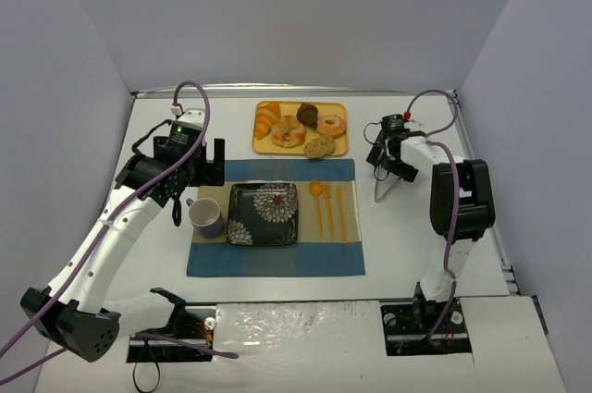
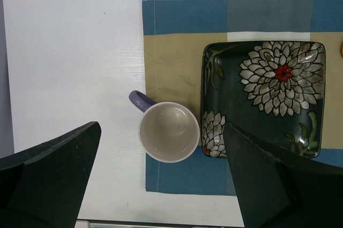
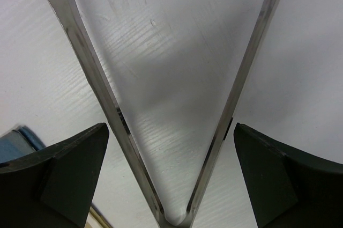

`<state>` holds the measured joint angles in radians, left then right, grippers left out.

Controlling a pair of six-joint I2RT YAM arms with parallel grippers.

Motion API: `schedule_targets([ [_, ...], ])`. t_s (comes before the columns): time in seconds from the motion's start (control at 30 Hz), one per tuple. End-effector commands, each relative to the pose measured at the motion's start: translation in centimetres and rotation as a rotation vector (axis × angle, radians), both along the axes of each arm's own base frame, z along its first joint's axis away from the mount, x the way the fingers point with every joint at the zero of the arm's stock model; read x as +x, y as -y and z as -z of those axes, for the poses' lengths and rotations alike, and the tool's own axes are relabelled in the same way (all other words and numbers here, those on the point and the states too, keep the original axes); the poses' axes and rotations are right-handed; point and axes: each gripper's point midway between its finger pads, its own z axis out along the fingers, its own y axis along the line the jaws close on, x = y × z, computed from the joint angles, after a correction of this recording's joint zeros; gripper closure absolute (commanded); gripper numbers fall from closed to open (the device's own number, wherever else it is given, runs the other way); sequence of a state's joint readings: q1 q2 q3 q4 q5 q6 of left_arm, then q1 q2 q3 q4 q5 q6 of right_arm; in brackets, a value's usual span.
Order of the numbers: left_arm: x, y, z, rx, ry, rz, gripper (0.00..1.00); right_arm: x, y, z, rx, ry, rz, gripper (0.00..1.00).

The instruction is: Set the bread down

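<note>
Several breads lie on a yellow tray [image 1: 344, 146] at the back: a croissant [image 1: 266, 118], a bagel [image 1: 289, 132], a dark muffin [image 1: 307, 115], a pink doughnut [image 1: 331, 124] and a cookie [image 1: 319, 146]. A dark floral plate [image 1: 264, 214] [image 2: 268, 96] sits bare on the placemat. Metal tongs [image 1: 383, 189] [image 3: 91, 61] lie on the white table at the right. My right gripper [image 1: 388, 167] [image 3: 171, 129] stands open over them, its fingers outside both tong arms with gaps. My left gripper [image 1: 197, 188] [image 2: 162, 131] hangs open above a cup [image 2: 169, 131], holding nothing.
The blue and tan placemat [image 1: 277, 262] [image 2: 177, 67] also carries the purple-handled cup [image 1: 205, 215] left of the plate and orange cutlery [image 1: 331, 210] to its right. White walls close in the table on the left, right and back.
</note>
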<state>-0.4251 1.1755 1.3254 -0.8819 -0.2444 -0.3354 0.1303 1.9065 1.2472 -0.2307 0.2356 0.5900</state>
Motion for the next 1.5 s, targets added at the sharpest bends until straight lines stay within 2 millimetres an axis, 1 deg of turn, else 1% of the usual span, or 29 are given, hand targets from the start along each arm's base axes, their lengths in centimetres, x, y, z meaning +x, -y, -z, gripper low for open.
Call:
schedule_targets([
  [0.0, 0.0, -1.1, -2.5, 0.017, 0.077, -0.010, 0.03, 2.0, 0.9, -0.4, -0.035, 0.063, 0.025, 0.00],
  [0.07, -0.1, -1.2, -2.6, 0.023, 0.079, -0.009, 0.03, 2.1, 0.9, 0.1, -0.037, 0.054, 0.024, 0.00],
  [0.2, -0.1, -1.3, -2.7, 0.028, 0.077, -0.009, 0.03, 1.5, 1.0, 1.5, -0.035, 0.033, 0.035, 0.00],
  [0.37, -0.1, -1.3, -2.8, 0.029, 0.074, -0.006, 0.03, 1.4, 1.2, 1.8, -0.042, 0.049, 0.055, 0.00],
  [0.47, -0.1, -1.4, -2.7, 0.032, 0.071, -0.008, 0.03, 1.6, 1.5, 1.4, -0.052, 0.068, 0.062, 0.00],
  [0.53, 0.0, -1.4, -2.8, 0.033, 0.071, -0.008, 0.03, 1.5, 1.6, 1.1, -0.053, 0.074, 0.060, 0.03],
  [0.67, 0.0, -1.3, -2.9, 0.029, 0.072, -0.009, 0.03, 1.5, 1.6, 0.8, -0.056, 0.081, 0.054, 0.14],
  [0.83, 0.1, -1.3, -2.9, 0.031, 0.069, -0.010, 0.03, 1.1, 1.2, 0.7, -0.043, 0.077, 0.028, 0.41],
  [0.93, 0.1, -1.2, -3.0, 0.034, 0.069, -0.009, 0.03, 1.0, 1.1, 0.4, -0.033, 0.084, 0.018, 0.70],
  [0.97, 0.1, -1.2, -3.0, 0.034, 0.069, -0.009, 0.03, 0.8, 1.1, 0.4, -0.032, 0.083, 0.016, 0.77],
  [1.03, 0.1, -1.3, -3.1, 0.034, 0.069, -0.009, 0.03, 0.8, 1.0, 0.0, -0.028, 0.090, 0.008, 0.95],
  [1.07, 0.1, -1.3, -3.1, 0.034, 0.069, -0.009, 0.03, 0.8, 0.9, -0.2, -0.026, 0.094, 0.004, 0.98],
  [1.13, 0.2, -1.3, -3.2, 0.031, 0.071, -0.010, 0.03, 0.6, 0.8, -1.0, -0.020, 0.110, -0.001, 1.00],
  [1.27, 0.2, -1.2, -3.3, 0.029, 0.072, -0.011, 0.03, 0.7, 0.0, -4.5, -0.007, 0.175, -0.036, 1.00],
  [1.4, 0.2, -1.2, -3.3, 0.023, 0.074, -0.016, 0.03, 0.4, -1.3, -10.5, -0.006, 0.276, -0.082, 1.00],
  [1.47, 0.1, -1.2, -3.3, 0.021, 0.075, -0.016, 0.03, 0.0, -1.8, -12.6, -0.005, 0.306, -0.100, 1.00],
])
